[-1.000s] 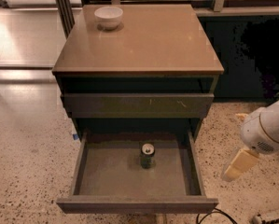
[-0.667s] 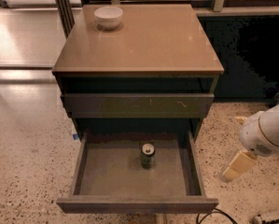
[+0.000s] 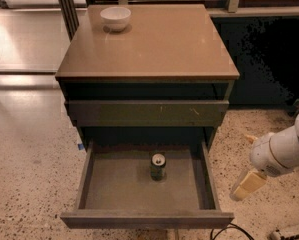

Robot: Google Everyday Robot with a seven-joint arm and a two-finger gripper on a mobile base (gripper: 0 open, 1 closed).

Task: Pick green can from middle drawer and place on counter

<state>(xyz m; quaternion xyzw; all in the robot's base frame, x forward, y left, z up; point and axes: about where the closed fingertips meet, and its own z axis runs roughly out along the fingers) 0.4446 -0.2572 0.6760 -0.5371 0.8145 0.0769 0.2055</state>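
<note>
The green can, small and dark green with a silver top and pull tab, is standing upright on the flat grey floor of the open middle drawer, near its centre. The gripper is hovering beyond the drawer's right wall, over the speckled floor, with its tan fingers spread apart and gripping nothing. A white bowl is sitting at the far left corner of the counter.

Gripper beside open-topped middle drawer

The gripper, right of the middle drawer, has a rounded, glossy white housing (the arm behind is white too) and two cream-tan tapered fingers, seemingly set apart.
</note>
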